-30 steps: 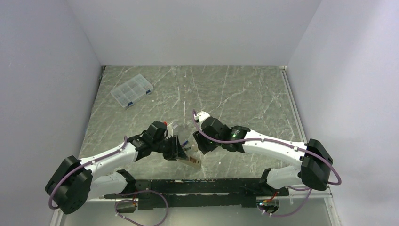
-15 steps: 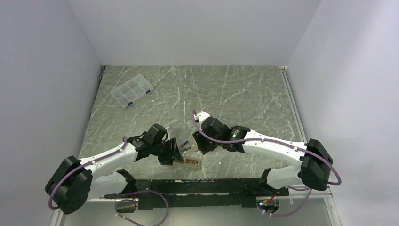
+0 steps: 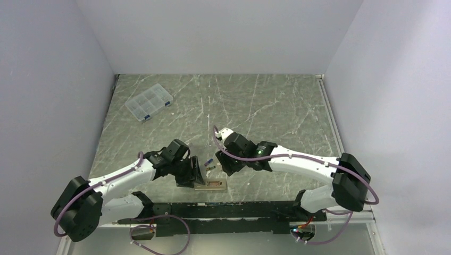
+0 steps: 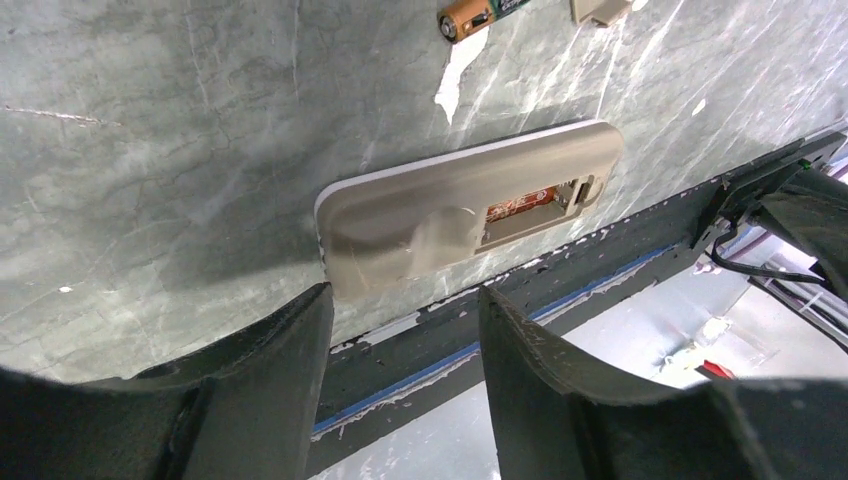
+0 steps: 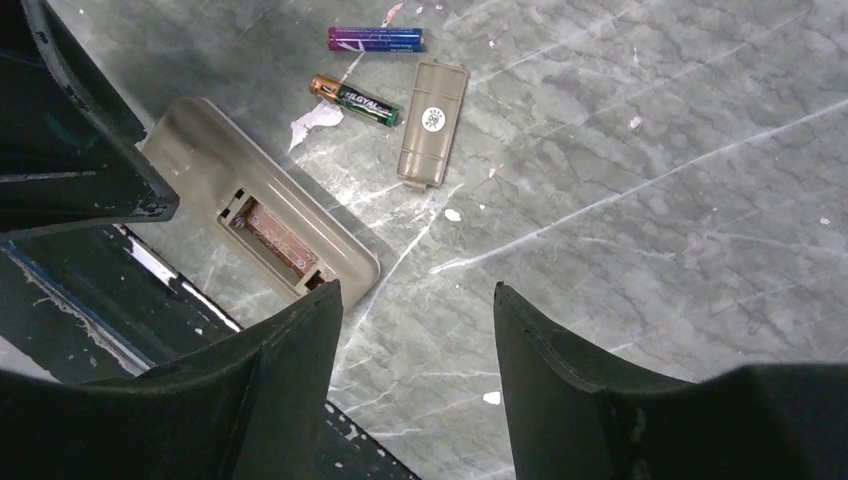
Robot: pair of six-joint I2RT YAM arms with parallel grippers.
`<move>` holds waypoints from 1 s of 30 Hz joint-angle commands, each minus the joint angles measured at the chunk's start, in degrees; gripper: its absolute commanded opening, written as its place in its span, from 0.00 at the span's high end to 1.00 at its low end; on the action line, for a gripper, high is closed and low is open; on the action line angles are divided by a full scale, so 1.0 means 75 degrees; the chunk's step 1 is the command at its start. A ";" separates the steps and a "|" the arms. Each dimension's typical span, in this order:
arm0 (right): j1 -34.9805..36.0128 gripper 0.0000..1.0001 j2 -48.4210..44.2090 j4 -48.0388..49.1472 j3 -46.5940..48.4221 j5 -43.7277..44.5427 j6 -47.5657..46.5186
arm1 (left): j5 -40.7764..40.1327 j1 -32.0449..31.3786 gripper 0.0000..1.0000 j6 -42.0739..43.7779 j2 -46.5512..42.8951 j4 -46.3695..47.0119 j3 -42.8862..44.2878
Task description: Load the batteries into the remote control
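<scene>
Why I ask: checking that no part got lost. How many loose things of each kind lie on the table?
Batteries: 2
Remote control: 1
Battery cover: 1
Clear compartmented box: 1
Total: 5

- Remote control (image 4: 470, 210): flat on the worktop (image 3: 266, 101), back up with the battery bay on top; just ahead of the left jaws and apart from them; ahead-left of the right jaws.
- Nearer battery (image 5: 354, 98): on the worktop, beyond the remote from the left jaws.
- Farther battery (image 5: 376, 39): just behind the nearer one.
- Cover piece (image 5: 432, 122): just right of the nearer battery, straight ahead of the right jaws.
- Compartment box (image 3: 149, 102): far back-left corner, well apart from both jaws.
</scene>
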 commanded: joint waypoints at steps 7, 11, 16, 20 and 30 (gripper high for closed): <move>0.0037 0.41 0.0680 0.0656 0.0679 -0.0286 -0.1261 | -0.0858 0.0009 0.36 0.0056 -0.0772 -0.1265 0.0824; 0.0040 0.41 0.0865 0.1398 0.0532 -0.0487 -0.1973 | -0.1142 0.0009 0.34 -0.0046 -0.1325 -0.1708 0.1035; 0.0040 0.42 0.1044 0.2091 0.0417 -0.0878 -0.2872 | -0.1516 0.0022 0.34 -0.0024 -0.1934 -0.2278 0.1507; 0.0034 0.43 0.1356 0.2181 0.0500 -0.1010 -0.3786 | -0.1670 0.0030 0.34 0.0147 -0.2314 -0.2664 0.1914; -0.0154 0.45 0.2122 0.1982 0.0937 -0.1775 -0.5452 | -0.1680 0.0027 0.32 0.0535 -0.2976 -0.3170 0.2623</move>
